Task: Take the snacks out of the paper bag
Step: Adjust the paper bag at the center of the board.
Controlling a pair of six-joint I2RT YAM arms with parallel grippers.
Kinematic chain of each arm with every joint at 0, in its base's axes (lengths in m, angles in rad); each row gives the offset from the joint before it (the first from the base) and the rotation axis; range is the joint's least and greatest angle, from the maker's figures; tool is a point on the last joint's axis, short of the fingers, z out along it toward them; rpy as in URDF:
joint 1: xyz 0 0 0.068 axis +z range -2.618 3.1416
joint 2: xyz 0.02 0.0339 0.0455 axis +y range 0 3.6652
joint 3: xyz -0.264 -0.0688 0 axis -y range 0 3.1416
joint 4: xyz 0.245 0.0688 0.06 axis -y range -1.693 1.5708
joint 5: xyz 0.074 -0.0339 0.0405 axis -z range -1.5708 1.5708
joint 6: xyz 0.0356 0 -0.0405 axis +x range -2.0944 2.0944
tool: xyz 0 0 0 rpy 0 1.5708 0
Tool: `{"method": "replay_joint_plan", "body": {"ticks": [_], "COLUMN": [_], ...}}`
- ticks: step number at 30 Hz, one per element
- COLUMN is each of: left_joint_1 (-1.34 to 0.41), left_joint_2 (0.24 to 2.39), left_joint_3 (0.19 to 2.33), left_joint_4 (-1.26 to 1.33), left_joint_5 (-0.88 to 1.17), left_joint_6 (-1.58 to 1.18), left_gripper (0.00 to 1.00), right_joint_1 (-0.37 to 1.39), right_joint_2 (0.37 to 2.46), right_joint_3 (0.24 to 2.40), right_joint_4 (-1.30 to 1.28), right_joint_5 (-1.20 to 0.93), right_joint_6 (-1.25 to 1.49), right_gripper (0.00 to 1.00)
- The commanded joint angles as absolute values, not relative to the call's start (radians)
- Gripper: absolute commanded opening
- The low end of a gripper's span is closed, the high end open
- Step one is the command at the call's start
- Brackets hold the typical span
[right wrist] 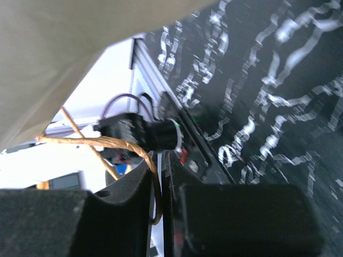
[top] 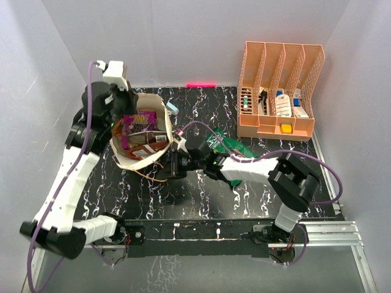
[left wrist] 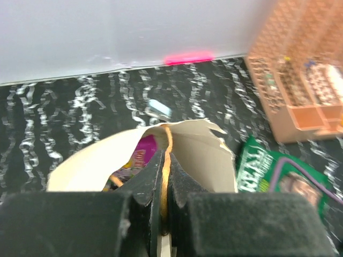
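**Both grippers clenched on the bag, packets mostly inside**

Black fingers fill the bottom of each wrist view. Left gripper: jaws pinched tight on a brown cord handle of the paper bag, with the twisted cord sandwiched between the pads. Right gripper: jaws clamped on the bag's thin brown cord handle, which loops down into the narrow slit between them.

Bag stands on the left half of the black, white-veined table, mouth open upward and leaning toward the overhead camera. Left gripper grips the cord handle at the far-left rim. Right gripper sits low at the bag's near-right side.

Snacks:
- purple packet stands in the bag, top edge showing above the others
- red-brown packet lies below it, also inside
- green packet lies out on the table, right of the bag

Obstructions:
- Right forearm crosses the green packet and hides its near part from above.
- Bag wall blocks most of the contents from the left wrist camera; only a sliver of purple shows.
- Bag's tan side blocks the upper left of the right wrist view.

Surroundings:
- orange rack at far right, small bottles and boxes in its slots
- light-blue block just beyond the bag's far rim
- pink strip at the back edge of the table
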State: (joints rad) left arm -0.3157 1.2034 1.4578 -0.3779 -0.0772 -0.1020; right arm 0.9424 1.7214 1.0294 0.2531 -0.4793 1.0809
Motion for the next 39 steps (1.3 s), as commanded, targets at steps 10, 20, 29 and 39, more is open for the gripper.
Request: {"method": "replay_joint_plan", "body": {"ticks": [10,20,29,39], "left_joint_1": [-0.319,-0.319,-0.320,-0.320], "left_joint_2": [0.900,0.889,0.900,0.888], "left_joint_3": [1.265,1.260,1.285,1.286], "left_joint_4": [-0.454,-0.429,-0.487,-0.534], "left_joint_5": [0.310,0.425,0.392,0.383], "left_joint_6": [-0.253,-0.342,-0.351,-0.373], "left_gripper": [0.00,0.00,0.00,0.00], "right_joint_1": [0.940,0.940,0.939,0.940], "right_joint_2": [1.470,1.293,1.104,0.975], "right_joint_3": [0.750,0.780,0.873,0.890], "right_joint_4": [0.110,-0.136,-0.428,-0.275], "right_joint_5": [-0.364,-0.183,0.047,-0.059], "right_joint_6": [0.931,0.745,0.608,0.331], "right_gripper": [0.17,0.52,0.83,0.98]}}
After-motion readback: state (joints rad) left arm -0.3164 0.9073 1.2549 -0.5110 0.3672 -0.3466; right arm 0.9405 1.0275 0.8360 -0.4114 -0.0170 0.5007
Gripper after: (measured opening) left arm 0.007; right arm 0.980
